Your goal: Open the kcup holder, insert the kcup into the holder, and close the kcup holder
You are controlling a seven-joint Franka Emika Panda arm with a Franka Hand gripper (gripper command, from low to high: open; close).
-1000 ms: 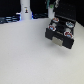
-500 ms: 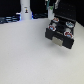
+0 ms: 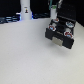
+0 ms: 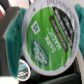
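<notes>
A white bottle-shaped object [image 3: 25, 10] stands at about ten o'clock in the exterior view, on the pale tabletop [image 3: 25, 55] in front of a dark backdrop. Well apart, at roughly two o'clock, sits the kcup holder [image 3: 61, 33], a black boxy unit with its tray of round slots showing pods and a light front handle facing seven o'clock. The arm comes down at one o'clock just above the holder; its gripper [image 3: 55, 9] is blurred there. In the wrist view the kcup [image 4: 49, 36], its green "Dark Magic" lid tilted, fills the frame, clamped between teal fingers [image 4: 20, 22], over the dark holder.
</notes>
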